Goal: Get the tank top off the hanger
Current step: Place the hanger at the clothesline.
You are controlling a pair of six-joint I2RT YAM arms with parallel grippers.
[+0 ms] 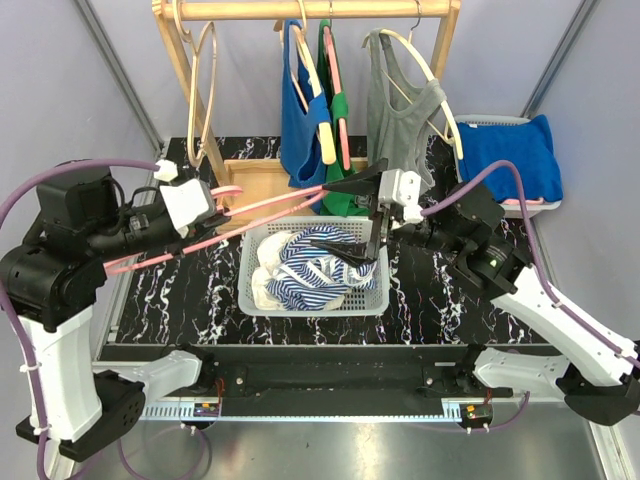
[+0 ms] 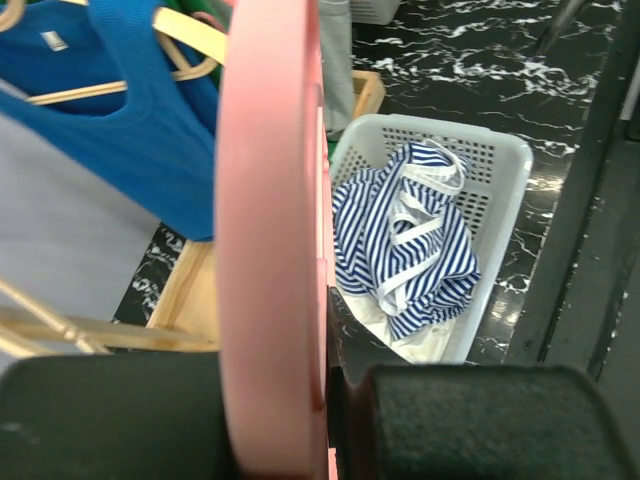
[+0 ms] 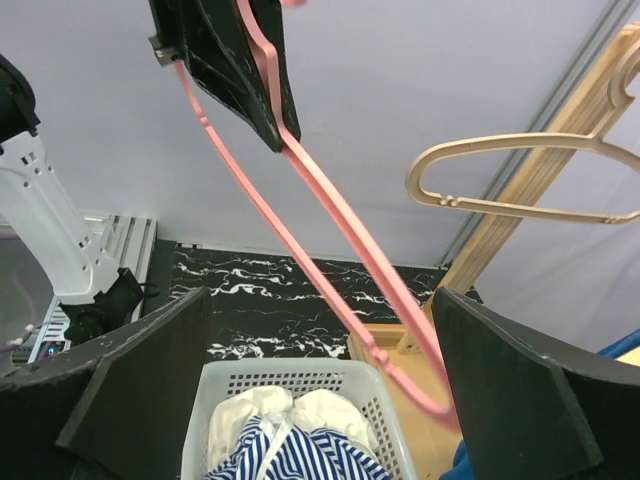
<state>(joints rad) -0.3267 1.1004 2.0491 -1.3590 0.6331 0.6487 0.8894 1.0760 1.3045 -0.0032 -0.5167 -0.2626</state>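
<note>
- Striped tank top [image 1: 315,268]: blue/white, crumpled in white basket [image 1: 250,292] at table [image 1: 430,300] centre, on top of pale cloth. Not on the hanger.
- Pink hanger [image 1: 280,205]: bare, lying slantwise in the air, from L side past basket's far edge toward rack.
- L gripper [image 1: 208,215]: fingers pressed together, pinching pink hanger.
- R gripper [image 1: 350,220]: fingers spread wide, nothing betw. them, over basket. Contact w/ striped top unclear.
- Rack [image 1: 300,10]: wooden, at rear. Blue top [image 1: 298,130], green top [image 1: 343,190], grey top [image 1: 398,125] hang on it.
- Blue cloth [image 1: 510,155]: rear R.
</note>
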